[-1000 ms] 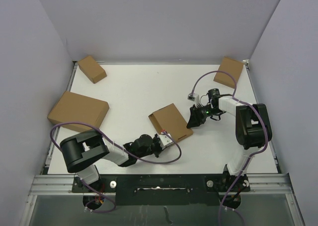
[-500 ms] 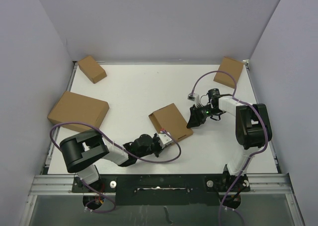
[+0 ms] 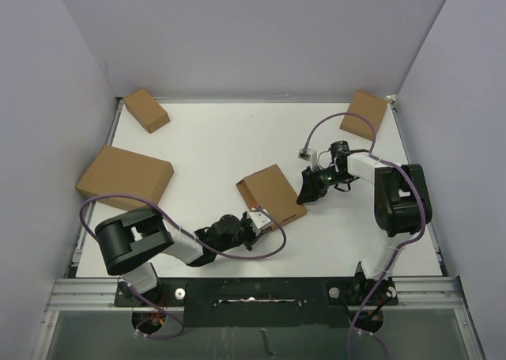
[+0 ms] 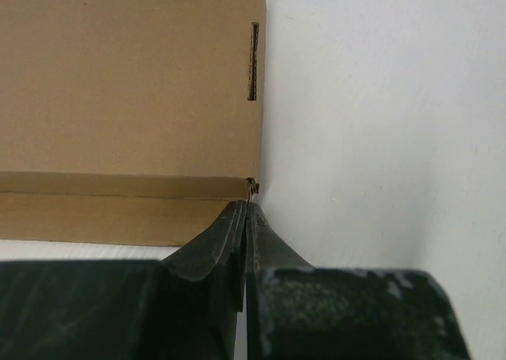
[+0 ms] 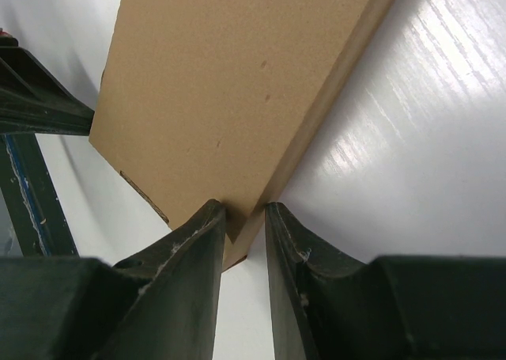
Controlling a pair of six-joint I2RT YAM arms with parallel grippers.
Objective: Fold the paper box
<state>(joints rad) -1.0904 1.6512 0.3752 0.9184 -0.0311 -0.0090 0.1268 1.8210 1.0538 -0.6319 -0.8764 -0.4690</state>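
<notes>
The paper box (image 3: pixel 273 192) is pinched by one corner between the narrow-set right jaws. Another corner, just ahead, is touched by the left jaws (closed tight). Pressure is best applied squarely.

I can read nothing at all here. The brown corrugated cardboard mailer box (image 3: pixel 271 194) shows only plain, unprinted faces in both close views, and no lettering, label, brand mark or number can be made out anywhere around it.
</notes>
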